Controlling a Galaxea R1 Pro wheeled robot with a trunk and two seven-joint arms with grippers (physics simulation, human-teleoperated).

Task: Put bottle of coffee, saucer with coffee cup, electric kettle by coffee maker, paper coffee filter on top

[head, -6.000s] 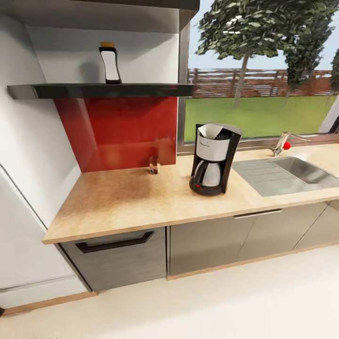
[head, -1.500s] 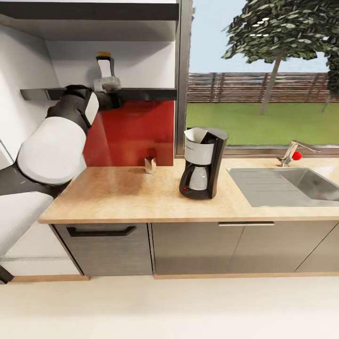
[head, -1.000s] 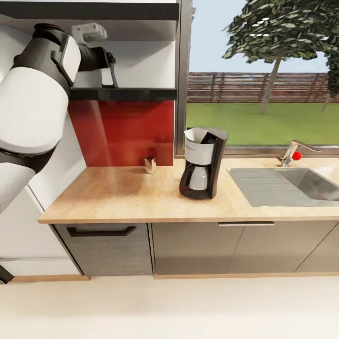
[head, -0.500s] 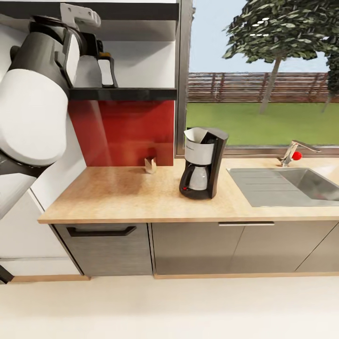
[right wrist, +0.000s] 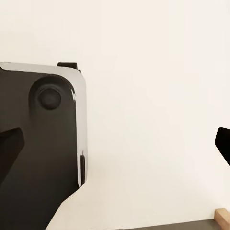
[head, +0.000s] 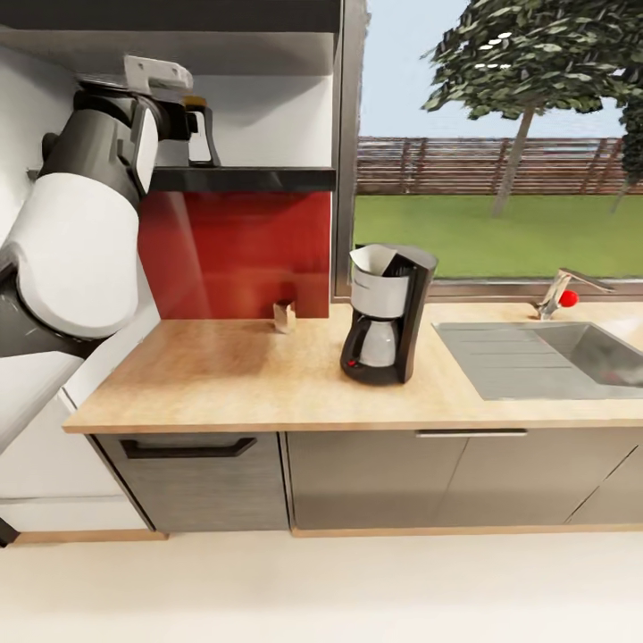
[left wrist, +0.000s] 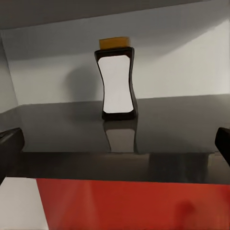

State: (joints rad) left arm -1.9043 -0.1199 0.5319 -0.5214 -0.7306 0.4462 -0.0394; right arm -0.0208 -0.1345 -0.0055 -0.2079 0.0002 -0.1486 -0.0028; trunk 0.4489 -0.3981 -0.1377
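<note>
Item 1, maker (head: pixel 388 314): stands on the counter (head: pixel 241 379) near its middle, just short of the sink (head: pixel 572 353). It is where the task wants it.

Item 2, filter (head: pixel 373 261): a white paper cone sits in the top of the maker. This step looks done.

Item 3, jar (left wrist: pixel 116 79): upright on the black shelf (left wrist: pixel 167 129) toward its back wall, gold lid up, white label facing the left wrist camera. It has not yet been taken (the step in hand, I judge).

Item 4, left gripper (head: pixel 198 134): raised to shelf height, at the shelf's front edge. In the left wrist view its two fingertips (left wrist: pixel 9 143) sit at either side of the frame, spread wide, with the jar centred between them but farther in and untouched.

Item 5, right gripper (right wrist: pixel 115 143): fingers spread wide, holding nothing, facing a plain white surface.

Item 6, small object (head: pixel 284 315): at the counter's back edge against the red panel; too small to identify.

Outstanding: the jar to the counter beside the maker, then the saucer, cup and kettle.
</note>
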